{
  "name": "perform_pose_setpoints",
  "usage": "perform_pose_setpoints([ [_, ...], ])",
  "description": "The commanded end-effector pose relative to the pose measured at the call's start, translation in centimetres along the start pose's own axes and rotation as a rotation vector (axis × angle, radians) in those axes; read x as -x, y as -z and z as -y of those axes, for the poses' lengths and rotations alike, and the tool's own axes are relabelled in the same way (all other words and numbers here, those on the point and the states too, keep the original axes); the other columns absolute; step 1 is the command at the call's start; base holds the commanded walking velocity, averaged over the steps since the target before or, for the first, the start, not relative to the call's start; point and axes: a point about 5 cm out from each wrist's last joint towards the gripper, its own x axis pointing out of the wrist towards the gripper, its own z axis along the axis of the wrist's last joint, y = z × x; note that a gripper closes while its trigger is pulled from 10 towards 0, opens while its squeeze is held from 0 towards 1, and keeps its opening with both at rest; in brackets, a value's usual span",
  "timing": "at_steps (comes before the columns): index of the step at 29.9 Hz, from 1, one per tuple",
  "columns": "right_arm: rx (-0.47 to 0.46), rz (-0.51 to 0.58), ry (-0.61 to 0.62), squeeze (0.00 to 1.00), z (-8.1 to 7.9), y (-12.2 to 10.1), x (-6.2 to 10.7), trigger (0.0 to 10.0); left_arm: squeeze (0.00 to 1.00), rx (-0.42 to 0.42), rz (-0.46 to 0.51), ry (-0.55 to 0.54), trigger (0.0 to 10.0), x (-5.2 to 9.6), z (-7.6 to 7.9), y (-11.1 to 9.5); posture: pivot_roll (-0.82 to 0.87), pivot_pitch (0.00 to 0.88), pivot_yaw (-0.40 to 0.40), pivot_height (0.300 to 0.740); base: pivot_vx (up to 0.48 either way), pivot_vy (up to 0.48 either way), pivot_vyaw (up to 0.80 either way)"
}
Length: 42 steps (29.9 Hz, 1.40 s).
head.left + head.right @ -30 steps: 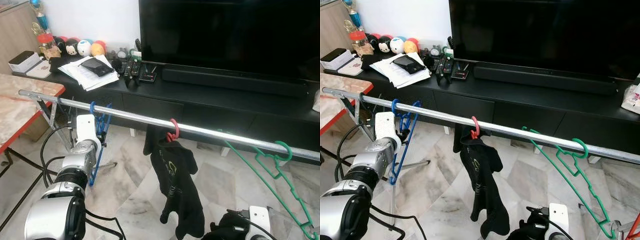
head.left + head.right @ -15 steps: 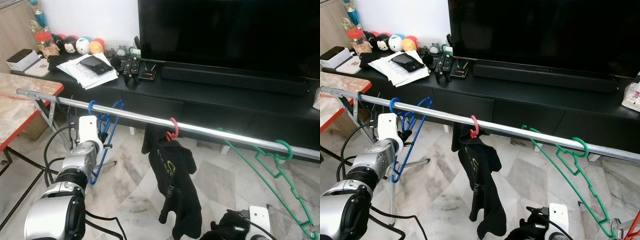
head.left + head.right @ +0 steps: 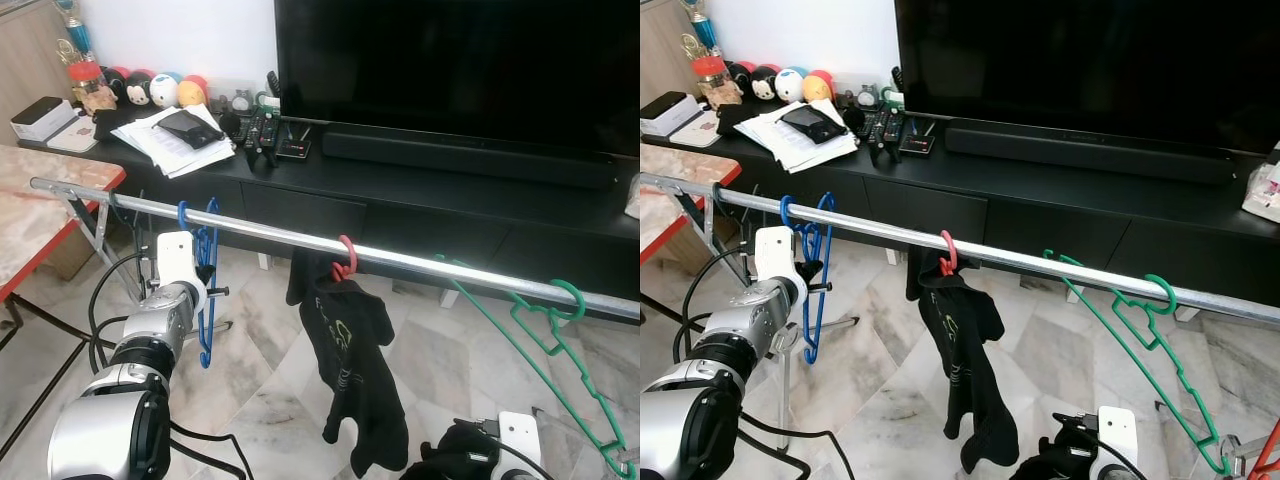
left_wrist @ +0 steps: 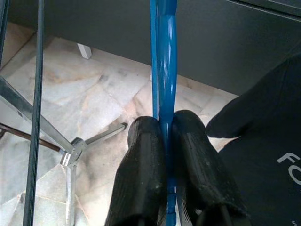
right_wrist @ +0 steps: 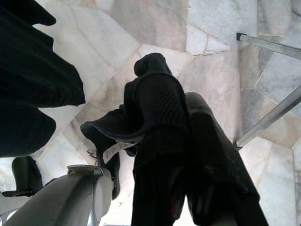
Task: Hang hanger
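The left claw (image 4: 165, 125) is raised just below a long silver metal rail (image 3: 420, 262) that runs across the room, and its two black fingers (image 4: 143, 155) are pressed tight on a blue plastic hanger (image 3: 205, 290). Directly above the claw, the blue hanger's hook curls over the rail near the rail's left end, so the hanger hangs upright with the claw touching it from the near side. Further along the rail, to the claw's right, a red plastic hook (image 3: 346, 257) carries a black printed garment (image 3: 352, 365) that droops toward the pale marble floor (image 3: 270, 340). Still further right, well apart from the left claw, a green plastic hanger (image 3: 545, 335) hangs bare and tilted on the same rail. Beyond the rail, behind the claw, a low black table (image 3: 420, 185) carries a large black television (image 3: 455, 65), a long black soundbar (image 3: 470, 160), a stack of white papers (image 3: 175, 140), several remote controls and a row of round plush toys (image 3: 160, 92). To the left of the claw stands a marble-topped table with a red edge (image 3: 40, 215). The right claw (image 5: 181, 117) hangs low near the floor below the black garment, and its two black fingers hold a bunched black cloth between them.
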Motion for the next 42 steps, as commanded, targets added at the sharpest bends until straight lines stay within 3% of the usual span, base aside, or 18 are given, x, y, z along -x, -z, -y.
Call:
perform_pose_setpoints([
  [1, 0.001, 0.004, 0.009, 0.0, 0.3, -0.2, 0.0, 10.0, 0.0, -0.036, 0.002, -0.016, 0.0, 0.0, -0.4, 0.1, -0.07, 0.034, -0.006, 0.74, 0.0, 0.0, 0.0],
  [5, -0.001, 0.004, 0.009, 0.0, 0.3, -0.2, 0.0, 10.0, 0.0, -0.114, 0.071, 0.02, 0.0, 0.2, -0.3, -0.2, -0.07, 0.034, -0.004, 0.74, 0.0, 0.0, 0.0],
  [8, -0.002, 0.004, 0.009, 0.0, 0.3, -0.2, 0.0, 10.0, 0.0, -0.109, 0.159, 0.071, 0.0, 0.6, -0.2, -0.9, -0.07, 0.034, -0.004, 0.74, 0.0, 0.0, 0.0],
  [9, -0.002, 0.004, 0.009, 0.0, 0.3, -0.2, 0.0, 10.0, 0.0, -0.118, 0.181, 0.082, 0.9, 0.7, -0.2, -1.1, -0.07, 0.034, -0.004, 0.74, 0.0, 0.0, 0.0],
  [10, -0.002, 0.004, 0.009, 0.0, 0.3, -0.2, 0.0, 10.0, 0.0, -0.118, 0.181, 0.082, 0.9, 0.7, -0.2, -1.1, -0.07, 0.034, -0.004, 0.74, 0.0, 0.0, 0.0],
  [11, -0.001, 0.004, 0.008, 0.0, 0.3, -0.2, 0.0, 10.0, 0.0, -0.156, 0.206, 0.099, 8.8, 1.0, -0.3, -1.1, -0.07, 0.034, -0.004, 0.74, 0.0, 0.0, 0.0],
  [12, 0.0, 0.003, 0.007, 0.0, 0.3, -0.2, 0.0, 10.0, 0.0, -0.182, 0.211, 0.106, 10.0, 1.1, -0.4, -1.0, -0.06, 0.035, -0.006, 0.74, 0.0, 0.0, 0.0],
  [18, 0.001, 0.005, 0.003, 0.0, 0.3, -0.3, 0.0, 10.0, 0.0, -0.223, 0.231, 0.137, 10.0, 2.0, -1.3, 0.4, -0.06, 0.039, -0.011, 0.74, 0.0, 0.0, 0.0],
  [23, 0.003, 0.006, -0.001, 0.0, 0.3, -0.3, 0.0, 10.0, 0.0, -0.195, 0.274, 0.161, 10.0, 3.3, -2.3, 1.2, -0.05, 0.039, -0.013, 0.74, 0.0, 0.0, 0.0],
  [30, 0.002, 0.007, 0.0, 0.0, 0.3, -0.3, 0.0, 10.0, 0.0, -0.27, 0.26, 0.196, 10.0, 4.9, -3.0, 3.3, -0.05, 0.039, -0.013, 0.74, 0.0, 0.0, 0.0],
  [33, -0.002, 0.008, 0.002, 0.0, 0.3, -0.4, -0.1, 10.0, 0.0, -0.366, 0.206, 0.23, 10.0, 5.7, -3.2, 5.6, -0.05, 0.039, -0.007, 0.74, 0.0, 0.0, 0.0],
  [37, -0.006, 0.007, 0.004, 0.0, 0.3, -0.4, -0.1, 10.0, 0.0, -0.398, 0.158, 0.22, 10.0, 6.2, -4.0, 7.1, -0.05, 0.038, -0.006, 0.74, 0.0, 0.0, 0.0],
  [42, 0.0, 0.001, 0.005, 0.0, 0.3, -0.4, -0.1, 10.0, 0.0, -0.388, 0.009, 0.058, 10.0, 6.1, -6.7, 10.1, -0.05, 0.036, -0.01, 0.74, 0.0, 0.0, 0.0],
])
